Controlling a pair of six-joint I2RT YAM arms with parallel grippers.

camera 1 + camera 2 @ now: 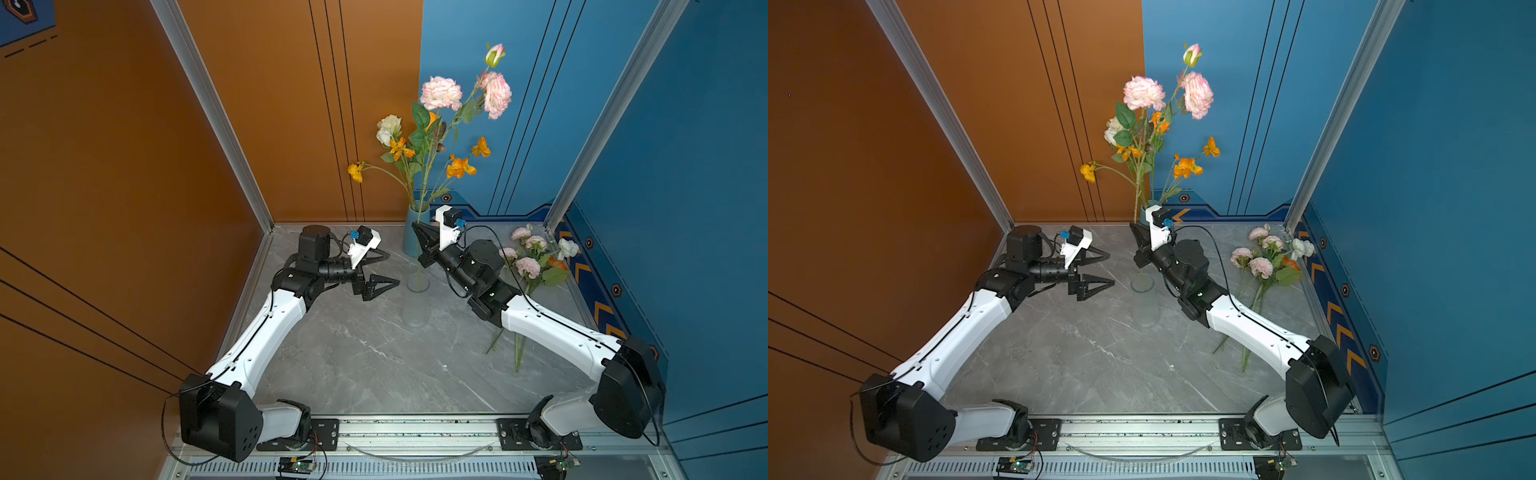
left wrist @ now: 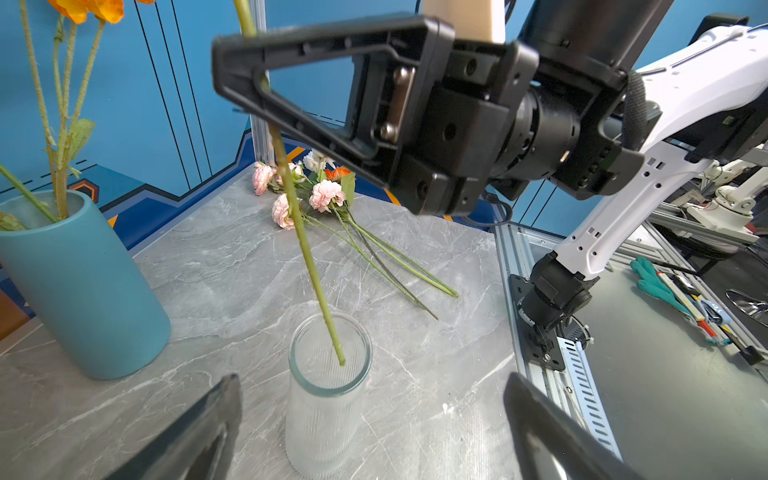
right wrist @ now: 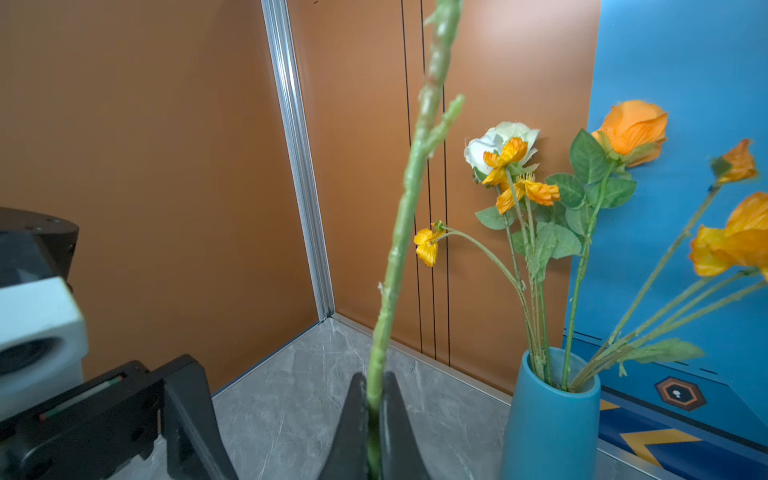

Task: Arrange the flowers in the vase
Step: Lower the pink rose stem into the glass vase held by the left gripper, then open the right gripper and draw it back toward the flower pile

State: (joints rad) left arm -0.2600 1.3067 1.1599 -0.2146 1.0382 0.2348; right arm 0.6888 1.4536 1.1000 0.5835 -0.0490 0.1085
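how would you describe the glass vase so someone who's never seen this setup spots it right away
On the grey marble tabletop, find the opaque blue vase at the back edge. Just in front of it stands the clear ribbed glass vase. Unlike the blue one it is see-through, with only one green stem dipping in, held by the right gripper.

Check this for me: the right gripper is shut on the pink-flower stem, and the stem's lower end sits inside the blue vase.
Wrong vase. The right gripper is shut on the pink-flower stem, and the stem's lower end sits inside the clear glass vase, not the blue vase, as the left wrist view shows.
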